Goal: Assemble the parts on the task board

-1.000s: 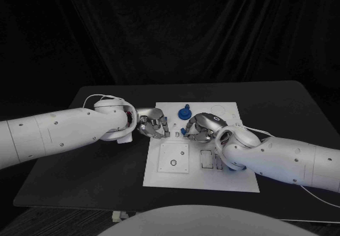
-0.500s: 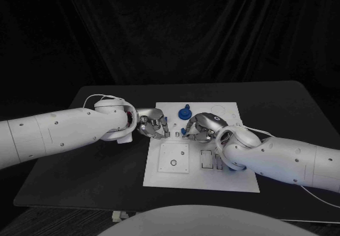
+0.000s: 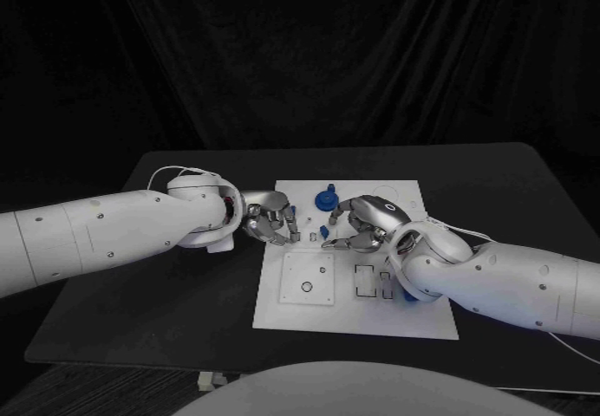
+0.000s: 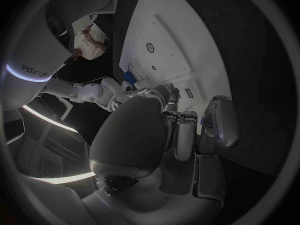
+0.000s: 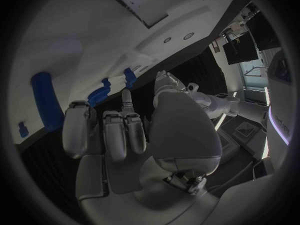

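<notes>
The white task board [image 3: 328, 317] lies mid-table. My left hand [image 3: 269, 218] hovers over its left edge, fingertips down and nothing in its grip; the left wrist view shows its fingers [image 4: 185, 131] side by side over the board [image 4: 181, 35]. My right hand [image 3: 364, 222] hovers over the board's upper middle, holding nothing. A small blue part [image 3: 322, 230] stands between the two hands, and a round blue part [image 3: 326, 201] sits behind it. In the right wrist view, a long blue part [image 5: 42, 104] and two smaller blue parts [image 5: 99, 92] [image 5: 129, 77] stand beyond my right fingers [image 5: 116, 130].
The board has a raised square plate with holes [image 3: 308, 279] at its lower left and narrow slots [image 3: 364, 281] beside it. Another blue part [image 3: 407, 295] shows at my right forearm's edge. Black table [image 3: 175, 303] surrounds the board.
My right hand and forearm have risen slightly. My left hand has stayed put.
</notes>
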`<state>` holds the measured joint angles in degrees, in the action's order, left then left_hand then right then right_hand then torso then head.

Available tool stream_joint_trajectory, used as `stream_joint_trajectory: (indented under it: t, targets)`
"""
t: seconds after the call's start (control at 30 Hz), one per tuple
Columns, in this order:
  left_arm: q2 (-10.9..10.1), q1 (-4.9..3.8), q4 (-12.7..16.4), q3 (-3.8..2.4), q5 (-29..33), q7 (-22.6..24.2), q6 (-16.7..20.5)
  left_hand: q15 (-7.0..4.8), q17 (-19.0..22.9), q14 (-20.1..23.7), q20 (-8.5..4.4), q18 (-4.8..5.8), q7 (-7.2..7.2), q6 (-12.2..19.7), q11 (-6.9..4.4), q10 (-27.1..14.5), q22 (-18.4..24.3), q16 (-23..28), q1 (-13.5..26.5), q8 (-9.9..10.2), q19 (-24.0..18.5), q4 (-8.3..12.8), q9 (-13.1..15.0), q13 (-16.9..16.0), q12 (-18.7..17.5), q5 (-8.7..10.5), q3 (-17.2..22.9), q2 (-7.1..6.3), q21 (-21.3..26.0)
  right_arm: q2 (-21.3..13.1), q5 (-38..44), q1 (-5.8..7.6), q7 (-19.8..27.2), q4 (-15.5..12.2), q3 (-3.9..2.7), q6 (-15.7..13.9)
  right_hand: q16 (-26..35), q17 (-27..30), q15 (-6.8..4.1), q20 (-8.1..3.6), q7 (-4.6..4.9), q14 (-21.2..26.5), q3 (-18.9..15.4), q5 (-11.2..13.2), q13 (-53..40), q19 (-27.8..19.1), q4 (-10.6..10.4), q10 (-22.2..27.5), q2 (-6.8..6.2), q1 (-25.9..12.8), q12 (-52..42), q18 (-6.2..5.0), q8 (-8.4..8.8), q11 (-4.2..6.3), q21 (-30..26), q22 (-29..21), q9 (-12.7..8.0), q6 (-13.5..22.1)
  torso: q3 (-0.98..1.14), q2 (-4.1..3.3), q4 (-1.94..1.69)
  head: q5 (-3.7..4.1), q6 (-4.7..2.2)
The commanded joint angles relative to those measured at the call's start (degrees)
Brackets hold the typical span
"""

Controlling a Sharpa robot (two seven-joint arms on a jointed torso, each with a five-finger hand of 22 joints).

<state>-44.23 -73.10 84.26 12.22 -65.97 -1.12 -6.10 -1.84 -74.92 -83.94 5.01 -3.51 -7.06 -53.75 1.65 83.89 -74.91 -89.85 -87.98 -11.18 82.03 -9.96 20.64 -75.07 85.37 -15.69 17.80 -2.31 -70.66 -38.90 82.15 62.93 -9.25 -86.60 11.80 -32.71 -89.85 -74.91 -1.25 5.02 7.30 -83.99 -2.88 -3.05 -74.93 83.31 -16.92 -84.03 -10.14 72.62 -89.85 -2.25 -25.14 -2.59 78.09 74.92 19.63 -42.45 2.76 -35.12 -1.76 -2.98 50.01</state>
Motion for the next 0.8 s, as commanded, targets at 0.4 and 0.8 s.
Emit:
stream_joint_trajectory:
  t: [0.4, 0.8]
  targets:
    - [0.05, 0.11, 0.11, -0.05, 0.44, 0.71, 0.09, 0.57, -14.52, -5.65, -0.08, -0.52, 0.21, 0.5, 0.4, 1.74, -9.75, 0.42, 0.83, -0.46, -0.54, -1.42, -0.35, -10.14, -0.73, 0.93, -0.57, 0.39, 0.52, -2.53, -4.14, 2.26, 10.64, -3.03, -0.04, -11.48, -0.15, -15.09, 0.64, 0.51, 0.12, -6.01, -2.54, 0.18, -15.07, 0.04, -0.13, -5.97, 0.83, -3.89, -0.15, -0.79, -2.26, -0.53, 0.16, 11.05, 0.64, 1.41, 0.0, -0.01, 0.01, -0.27, -0.01]
    - [-0.4, -0.27, 2.24, -0.08, 0.48, 4.01, 10.11, -1.65, -15.08, -6.06, -1.7, 0.27, 3.81, -5.21, -2.33, 4.61, -10.86, -0.15, 10.06, -8.07, 1.65, -6.82, 2.12, -13.11, 2.73, -0.68, -5.38, 2.05, -3.84, -8.11, -14.23, 8.88, 20.07, -6.94, -0.03, -20.45, -0.15, -15.09, -0.67, -0.61, -1.64, -6.01, 0.98, -20.24, -15.07, 3.14, 0.19, -5.97, 12.18, -8.09, -0.15, 0.53, -7.33, 1.03, 5.62, 12.85, 1.18, -2.24, 0.02, -0.03, -0.01, 0.1, -0.01]
